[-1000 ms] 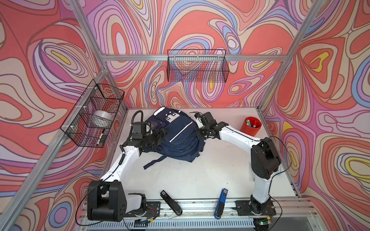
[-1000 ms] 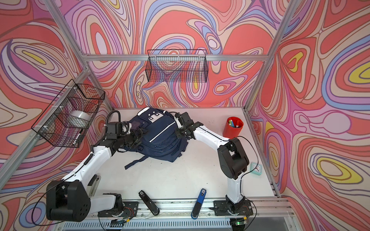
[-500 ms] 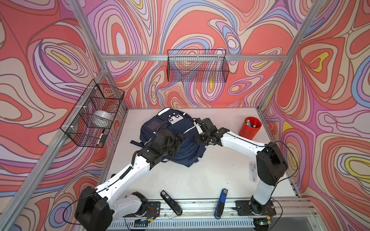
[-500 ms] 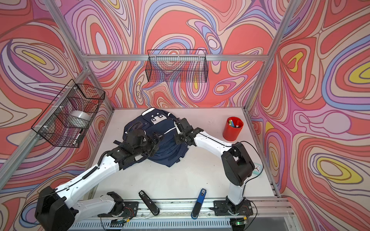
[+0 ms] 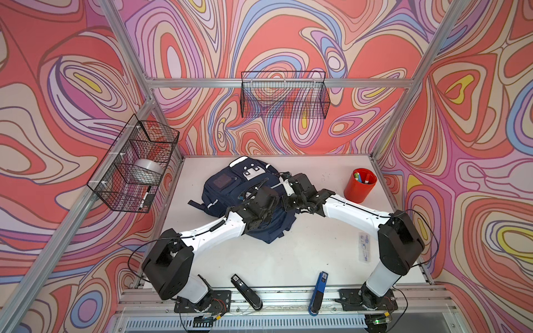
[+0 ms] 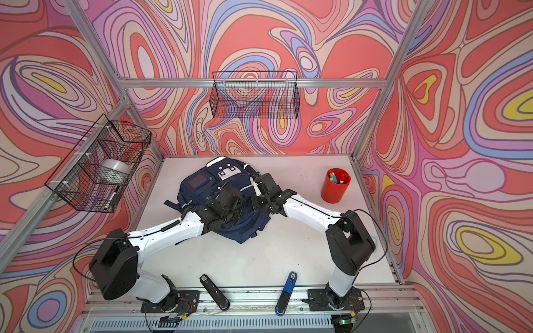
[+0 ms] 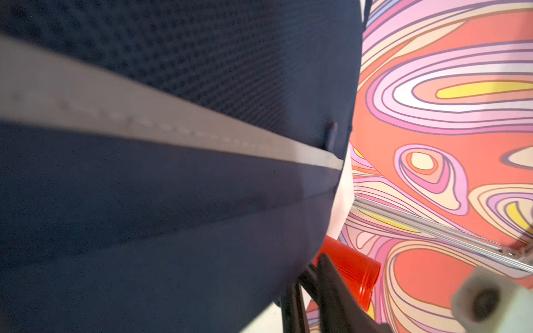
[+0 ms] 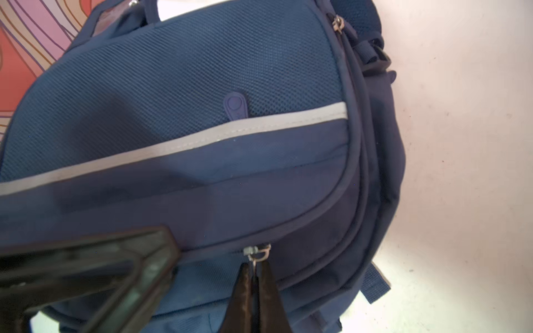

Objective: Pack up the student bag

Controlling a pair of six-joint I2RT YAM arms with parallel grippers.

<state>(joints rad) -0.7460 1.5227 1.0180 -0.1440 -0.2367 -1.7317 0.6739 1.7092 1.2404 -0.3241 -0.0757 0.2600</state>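
**Far middle of the table: both arms on the student bag**

Across the far middle of the table the student bag lies flat, and both arms bend inward above it. Only the right wrist view shows me the right gripper pressed together on the metal zipper pull at the front pocket's seam; both top views hide that contact. The left gripper sits over the bag's near half. Its wrist view is filled with navy fabric and a grey stripe, so I cannot tell how its jaws stand. At right, the red cup holds coloured markers. On the left wall, the wire basket holds a grey bowl.
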